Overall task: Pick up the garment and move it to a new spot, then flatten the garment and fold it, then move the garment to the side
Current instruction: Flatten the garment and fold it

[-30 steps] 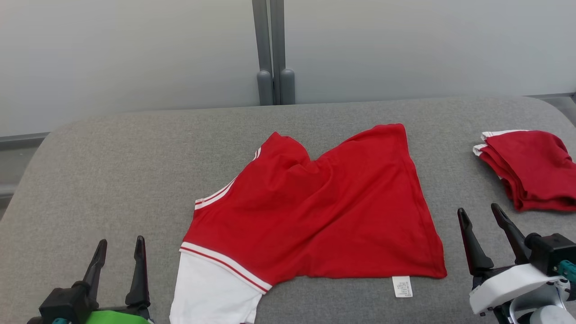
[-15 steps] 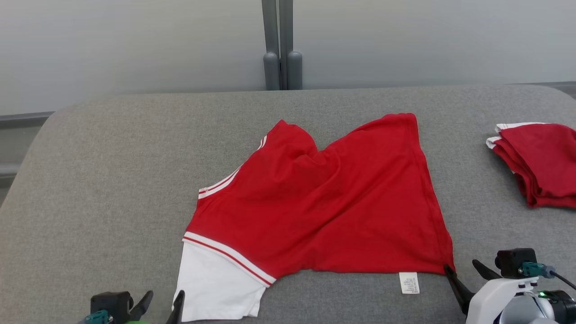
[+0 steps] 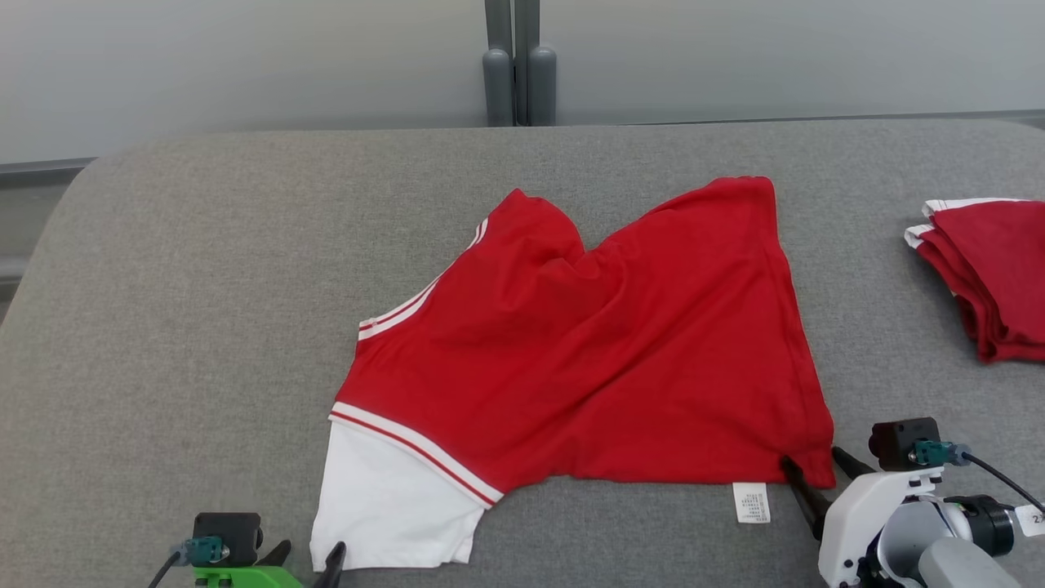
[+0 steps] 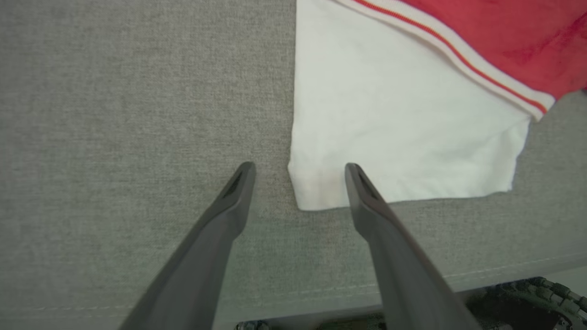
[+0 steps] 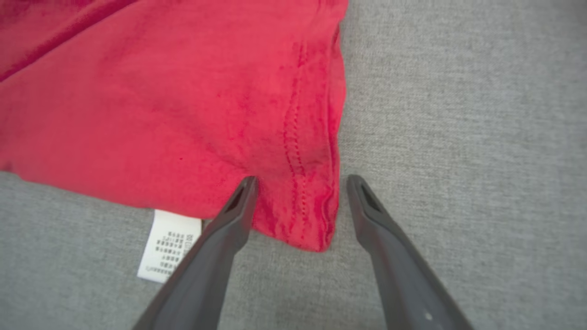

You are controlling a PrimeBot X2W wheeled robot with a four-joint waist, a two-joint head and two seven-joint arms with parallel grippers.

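Rumpled red-and-white fabric shirt (image 3: 588, 359) lies on grey upholstered surface (image 3: 204, 286), left tool (image 4: 298, 169) released astride its white sleeve corner, right tool (image 5: 300, 181) released astride its red hem corner.

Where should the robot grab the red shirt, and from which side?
Take the red shirt by its two near corners, coming from the near edge: white sleeve corner for the left gripper, red hem corner for the right gripper. Both lie flat between open fingers.
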